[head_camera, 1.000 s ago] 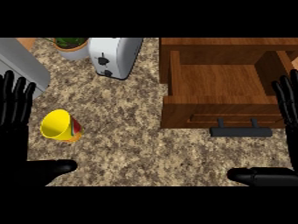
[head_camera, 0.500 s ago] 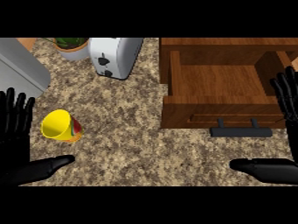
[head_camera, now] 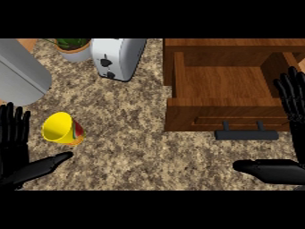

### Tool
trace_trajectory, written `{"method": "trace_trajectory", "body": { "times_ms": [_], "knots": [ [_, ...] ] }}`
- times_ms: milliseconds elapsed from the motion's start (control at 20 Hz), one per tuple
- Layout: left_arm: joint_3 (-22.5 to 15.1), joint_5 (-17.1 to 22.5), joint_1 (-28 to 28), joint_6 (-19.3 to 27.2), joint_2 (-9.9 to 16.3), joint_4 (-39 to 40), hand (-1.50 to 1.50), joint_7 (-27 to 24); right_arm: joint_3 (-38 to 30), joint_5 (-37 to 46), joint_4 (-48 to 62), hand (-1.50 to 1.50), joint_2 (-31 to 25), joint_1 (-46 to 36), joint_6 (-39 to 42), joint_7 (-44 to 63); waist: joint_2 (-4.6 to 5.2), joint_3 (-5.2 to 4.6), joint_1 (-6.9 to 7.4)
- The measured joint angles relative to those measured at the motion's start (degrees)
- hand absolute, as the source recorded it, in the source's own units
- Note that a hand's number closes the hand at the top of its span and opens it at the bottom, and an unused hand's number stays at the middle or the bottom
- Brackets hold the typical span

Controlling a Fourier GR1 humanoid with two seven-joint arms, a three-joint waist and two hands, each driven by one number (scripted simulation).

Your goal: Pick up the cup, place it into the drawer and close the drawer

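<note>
- Two black hands at the lower corners of the head view, both cut off by the lower edge.
- Left hand (head_camera: 9, 154): released, fingers straight and pointing up the view, thumb stretched out to the right over the speckled counter (head_camera: 141, 147); grasping nothing.
- Right hand (head_camera: 303, 134): also released, fingers straight, overlapping the right front corner of the drawer (head_camera: 224, 87); thumb pointing left across the counter; outer edge lost past the view's right border.
- Yellow cup (head_camera: 61, 129): standing upright on the counter, mouth turned upward, coloured marking on its right flank too small to read; just beside the left hand's fingers, apart from them.
- Drawer pulled open, wooden interior bare to view, dark handle (head_camera: 246, 133) at its front.
- Toaster (head_camera: 118, 58) and potted plant (head_camera: 72, 47) at the top, both clipped by the upper border.
- Large grey rounded object (head_camera: 13, 71) at the upper left, partly out of view, kind unclear.
</note>
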Motion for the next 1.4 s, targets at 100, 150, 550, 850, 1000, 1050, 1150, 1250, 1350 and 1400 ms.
{"method": "trace_trajectory", "body": {
  "times_ms": [100, 150, 550, 850, 1000, 1050, 1150, 1250, 1350, 1400],
  "knots": [
    [1.3, -0.4, -0.8, 0.4, 0.5, 3.8, -1.50, -1.6, -0.1, -0.1, -1.1, -1.50, 0.0, 0.6, 0.2, 0.8, 0.01, -0.01, -0.09],
    [1.6, -0.8, -1.1, 0.8, 0.6, 5.2, -1.50, -2.2, -0.5, -0.5, -1.6, -1.50, -0.3, 1.4, 0.7, 0.5, 0.00, -0.01, -0.12],
    [5.7, -0.6, -3.6, -0.9, 3.0, 21.8, -1.50, -11.1, -0.9, -0.2, 0.2, -1.50, 0.6, -0.2, 0.7, 0.0, 0.01, -0.01, -0.11],
    [9.3, 1.2, -7.4, -4.8, 5.4, 38.2, -1.50, -22.0, -2.4, -1.1, 2.4, -1.50, -0.1, -3.0, 1.4, 0.3, 0.05, -0.03, -0.18],
    [10.5, 1.8, -9.4, -5.6, 6.6, 44.8, -1.50, -26.6, -2.8, -1.7, 1.4, -1.50, -0.3, -2.0, 2.3, 0.2, 0.03, -0.04, -0.21],
    [10.9, 1.9, -10.7, -6.0, 7.2, 47.6, -1.50, -28.1, -2.1, -1.2, 0.9, -1.50, 0.2, -1.1, 2.4, 0.0, 0.03, -0.03, -0.25],
    [11.9, 2.3, -13.5, -7.4, 8.9, 53.7, -1.50, -31.5, -1.9, -1.0, 0.2, -1.50, 0.6, -0.1, 2.5, -0.3, 0.05, -0.04, -0.32],
    [12.8, 2.4, -16.1, -8.4, 10.1, 60.3, -1.50, -35.4, -1.3, -0.3, 1.3, -1.50, 1.0, 0.4, 2.8, -1.7, 0.08, -0.05, -0.40],
    [13.4, 2.2, -18.8, -8.8, 11.4, 66.3, -1.50, -38.9, -1.8, -0.4, 1.8, -1.50, 0.8, -0.1, 3.0, -2.0, 0.11, -0.06, -0.48],
    [13.7, 2.2, -20.1, -9.0, 11.8, 69.2, -1.50, -40.6, -2.3, -1.0, 2.2, -1.50, 0.5, -0.7, 3.2, -1.9, 0.12, -0.06, -0.50]
  ]
}}
